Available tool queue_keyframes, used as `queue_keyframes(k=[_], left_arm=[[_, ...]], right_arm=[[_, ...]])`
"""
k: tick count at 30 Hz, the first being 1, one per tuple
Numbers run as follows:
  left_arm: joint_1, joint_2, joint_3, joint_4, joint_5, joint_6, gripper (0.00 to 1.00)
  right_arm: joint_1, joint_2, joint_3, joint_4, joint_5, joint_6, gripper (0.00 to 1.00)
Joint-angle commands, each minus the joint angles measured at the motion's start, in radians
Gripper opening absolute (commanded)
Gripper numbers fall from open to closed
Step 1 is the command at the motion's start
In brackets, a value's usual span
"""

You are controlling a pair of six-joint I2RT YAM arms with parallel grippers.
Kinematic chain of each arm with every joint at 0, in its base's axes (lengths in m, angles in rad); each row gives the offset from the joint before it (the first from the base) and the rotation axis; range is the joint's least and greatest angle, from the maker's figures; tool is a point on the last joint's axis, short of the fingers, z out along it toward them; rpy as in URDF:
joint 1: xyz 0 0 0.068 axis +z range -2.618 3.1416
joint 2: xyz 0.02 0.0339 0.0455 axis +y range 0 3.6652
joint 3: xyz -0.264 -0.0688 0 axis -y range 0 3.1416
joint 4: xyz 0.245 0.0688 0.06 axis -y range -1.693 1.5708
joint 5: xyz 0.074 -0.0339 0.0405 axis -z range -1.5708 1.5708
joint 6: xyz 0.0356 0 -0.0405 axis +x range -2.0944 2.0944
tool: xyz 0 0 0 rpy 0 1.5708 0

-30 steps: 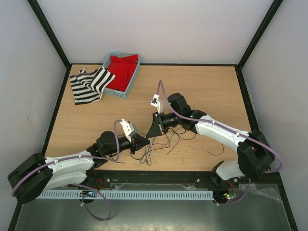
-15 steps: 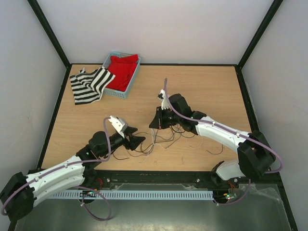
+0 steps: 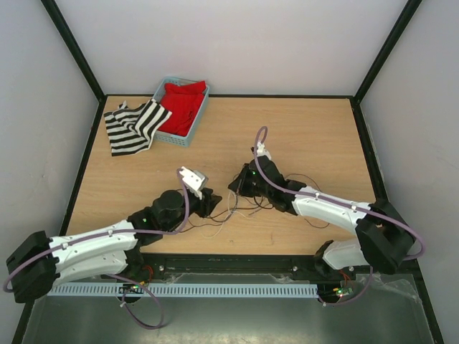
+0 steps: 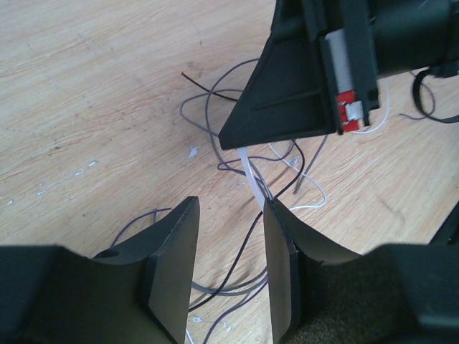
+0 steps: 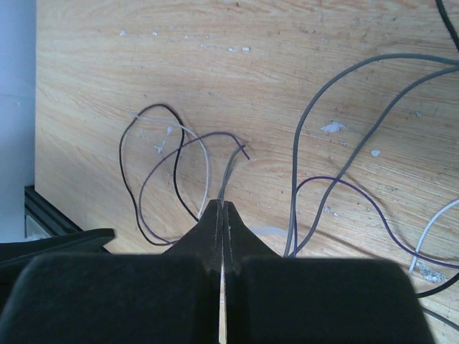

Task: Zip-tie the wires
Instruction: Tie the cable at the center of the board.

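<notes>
The wires (image 3: 247, 208) lie in loose black, grey and pale loops on the wooden table between my two grippers. My right gripper (image 3: 235, 188) is low over them, shut on a thin pale zip tie (image 4: 252, 175). The tie runs from its tip (image 4: 228, 140) towards my left gripper (image 4: 231, 203). That gripper is open above the table, and a black wire (image 4: 244, 244) passes through the gap without being pinched. The tie's end lies against the right fingertip (image 4: 276, 215). In the right wrist view the shut jaws (image 5: 222, 204) point at more wire loops (image 5: 172, 165).
A blue basket (image 3: 181, 138) holding a red cloth (image 3: 183, 104) stands at the back left. A black-and-white striped cloth (image 3: 133, 125) lies beside it. The table's front edge (image 3: 237, 252) runs close in front of the wires.
My left gripper has opened and shifted towards the back of the table, close to the wires. My right gripper has dropped towards the table with the tie, its wrist swinging right.
</notes>
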Motion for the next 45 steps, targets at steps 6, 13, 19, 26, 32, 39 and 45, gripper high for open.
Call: queue_keyframes(k=[6,13,19,26,32,39,45], left_arm=[[-0.011,0.17,0.078,0.086,-0.022,-0.043,0.43],[-0.02,0.231,0.063,0.215,-0.042,-0.11,0.43],[-0.024,0.289,0.081,0.257,-0.034,-0.112,0.42],[-0.025,0.342,0.084,0.307,-0.038,-0.116,0.36],[-0.025,0.356,0.085,0.331,-0.045,-0.108,0.33],[-0.025,0.375,0.087,0.354,-0.067,-0.091,0.3],[-0.025,0.386,0.085,0.378,-0.082,-0.081,0.24]], right_arm=[[0.004,-0.065,-0.022,0.068,0.046,0.079,0.0],[0.004,-0.084,-0.055,0.098,0.032,0.115,0.0],[0.004,-0.088,-0.058,0.114,0.007,0.136,0.0],[0.003,-0.094,-0.066,0.125,-0.003,0.151,0.0],[0.004,-0.093,-0.072,0.134,-0.009,0.16,0.0],[0.004,-0.096,-0.077,0.144,-0.028,0.173,0.0],[0.004,-0.098,-0.085,0.152,-0.047,0.186,0.0]])
